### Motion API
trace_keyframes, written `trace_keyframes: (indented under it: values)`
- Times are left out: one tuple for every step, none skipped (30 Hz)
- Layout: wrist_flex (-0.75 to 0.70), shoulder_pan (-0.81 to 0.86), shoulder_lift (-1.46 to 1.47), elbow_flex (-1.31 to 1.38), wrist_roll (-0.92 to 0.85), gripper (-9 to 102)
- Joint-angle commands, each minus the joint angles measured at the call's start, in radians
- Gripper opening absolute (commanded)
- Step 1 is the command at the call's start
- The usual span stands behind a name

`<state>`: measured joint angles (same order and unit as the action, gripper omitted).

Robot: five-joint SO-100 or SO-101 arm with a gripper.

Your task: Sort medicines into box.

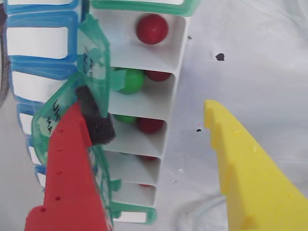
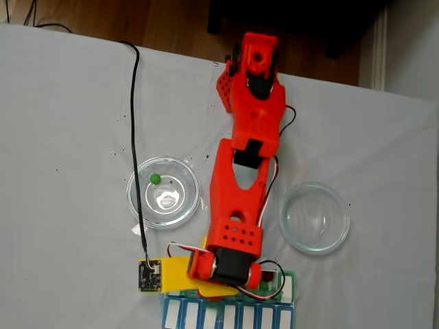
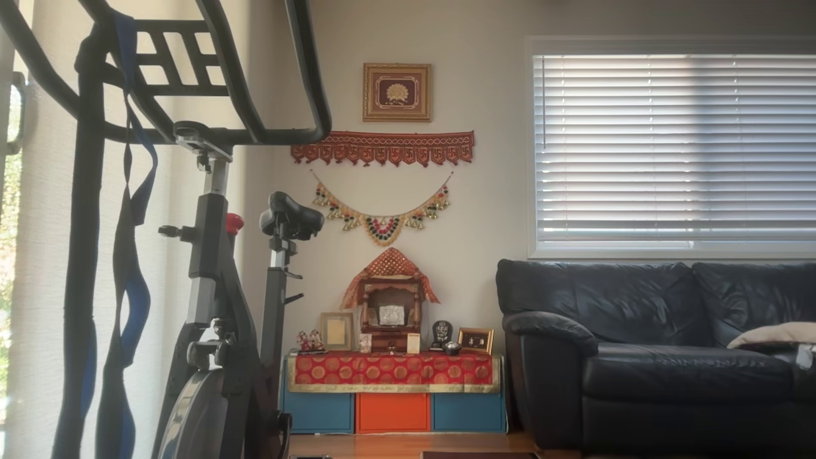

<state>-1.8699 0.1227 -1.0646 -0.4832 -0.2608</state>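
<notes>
In the wrist view my gripper is open over the box, with nothing held. Its red finger with a black pad lies against an open green lid; the yellow finger hangs over the bare cloth to the right. The white compartments hold medicines: a red ball in the top one, a green ball beside a red one below, then another green and red pair. In the fixed view the red arm reaches down to the box at the bottom edge.
A round glass dish left of the arm holds one green ball. Another glass dish sits at the right. A black cable runs across the grey cloth to a small board. Blue-lidded compartments line the box's lower side.
</notes>
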Motion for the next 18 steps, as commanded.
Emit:
trace_keyframes:
  values:
    - [-0.037,0.040,-0.255,-0.067,-0.043,15]
    - [-0.037,0.048,-0.270,-0.075,-0.046,11]
    - [-0.037,0.058,-0.284,-0.078,-0.051,6]
    - [-0.037,0.066,-0.291,-0.078,-0.060,3]
    - [-0.037,0.080,-0.304,-0.086,-0.081,1]
    - [-0.037,0.098,-0.325,-0.107,-0.107,1]
    - [-0.037,0.120,-0.345,-0.129,-0.133,1]
    - [-0.037,0.141,-0.362,-0.146,-0.161,2]
    - [-0.037,0.163,-0.374,-0.153,-0.186,2]
    - [-0.037,0.187,-0.390,-0.164,-0.218,1]
    - [-0.037,0.209,-0.403,-0.181,-0.247,1]
    - [-0.037,0.230,-0.422,-0.209,-0.282,1]
    - [-0.037,0.253,-0.443,-0.244,-0.319,1]
    - [-0.037,0.276,-0.466,-0.287,-0.362,1]
    - [-0.037,0.301,-0.489,-0.331,-0.403,2]
    - [-0.037,0.322,-0.509,-0.368,-0.439,2]
    - [-0.037,0.344,-0.529,-0.405,-0.479,2]
    - [-0.037,0.364,-0.546,-0.439,-0.520,2]
